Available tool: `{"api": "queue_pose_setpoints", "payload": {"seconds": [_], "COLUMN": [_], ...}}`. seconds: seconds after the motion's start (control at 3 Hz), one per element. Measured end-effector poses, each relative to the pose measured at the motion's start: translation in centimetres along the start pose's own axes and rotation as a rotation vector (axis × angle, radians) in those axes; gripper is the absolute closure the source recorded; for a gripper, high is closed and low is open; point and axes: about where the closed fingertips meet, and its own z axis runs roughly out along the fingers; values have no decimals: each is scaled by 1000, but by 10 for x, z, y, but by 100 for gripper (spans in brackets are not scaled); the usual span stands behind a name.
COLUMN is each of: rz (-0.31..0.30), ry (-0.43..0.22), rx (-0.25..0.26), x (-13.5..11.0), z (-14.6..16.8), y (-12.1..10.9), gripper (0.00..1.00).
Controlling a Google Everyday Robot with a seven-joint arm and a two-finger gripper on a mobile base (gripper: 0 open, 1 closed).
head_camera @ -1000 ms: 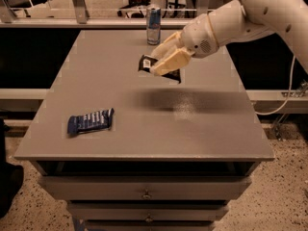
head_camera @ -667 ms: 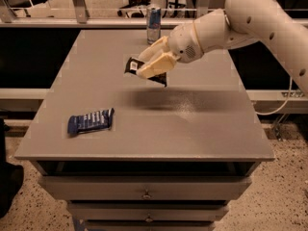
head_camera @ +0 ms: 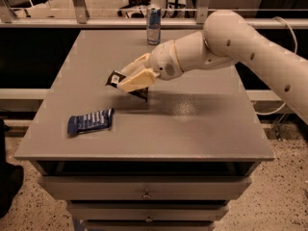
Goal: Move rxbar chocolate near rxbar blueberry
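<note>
The rxbar chocolate (head_camera: 115, 79), a dark wrapped bar with a white patch at its end, is held in my gripper (head_camera: 131, 79), which is shut on it a little above the grey table (head_camera: 192, 124) left of centre. The rxbar blueberry (head_camera: 90, 121), a dark blue wrapped bar with white lettering, lies flat near the table's front left corner, below and to the left of the gripper. Most of the chocolate bar is hidden between the fingers.
An upright blue-silver can (head_camera: 153, 25) stands at the table's back edge, behind the arm. The white arm (head_camera: 231, 42) reaches in from the right across the table. Drawers (head_camera: 144, 194) sit under the tabletop.
The gripper has carried the rxbar chocolate leftward and toward the front, lower and closer to the rxbar blueberry. The blue bar and the can have not moved.
</note>
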Motion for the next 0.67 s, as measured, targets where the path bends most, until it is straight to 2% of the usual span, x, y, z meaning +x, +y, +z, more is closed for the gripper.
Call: {"api": "queue_pose_setpoints", "payload": {"seconds": [0.33, 0.67], "rz": [46, 74], "ry": [-10, -16], "rx": [16, 29], "x": [6, 8], "z": [12, 17], "y": [2, 2], "gripper": [83, 61]}}
